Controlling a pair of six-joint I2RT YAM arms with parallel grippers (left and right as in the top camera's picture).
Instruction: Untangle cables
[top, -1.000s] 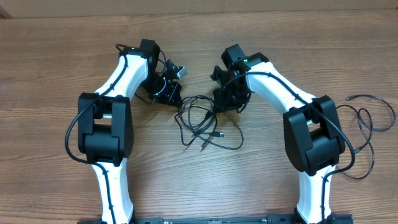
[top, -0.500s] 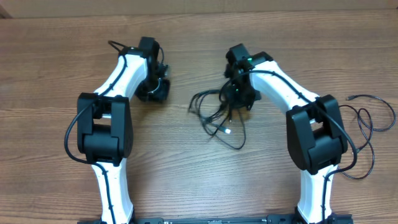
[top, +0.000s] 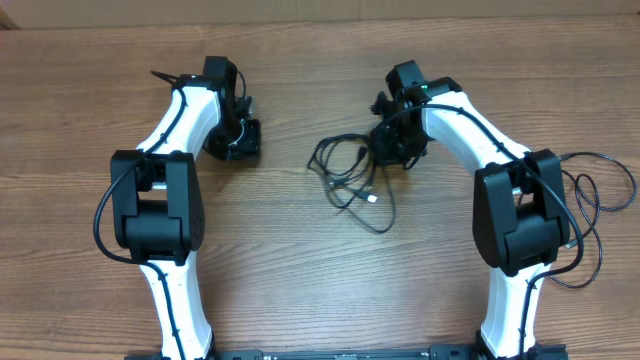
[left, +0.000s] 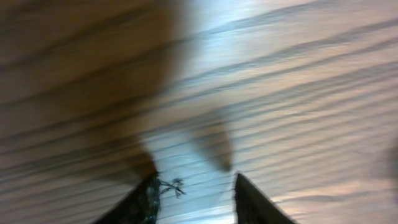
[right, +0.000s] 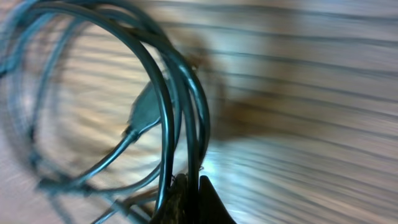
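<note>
Cables (top: 348, 182) lie tangled in the middle of the table (top: 300, 290), strands pinched in my closed right gripper (right: 186, 190); my left gripper (left: 196, 200) is part-open, empty. I should lift slowly so loops fall free.

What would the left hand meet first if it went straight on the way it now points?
Probably only the bare table: ahead of the left hand the blurred wrist view shows wood, and the cables lie elsewhere.
</note>
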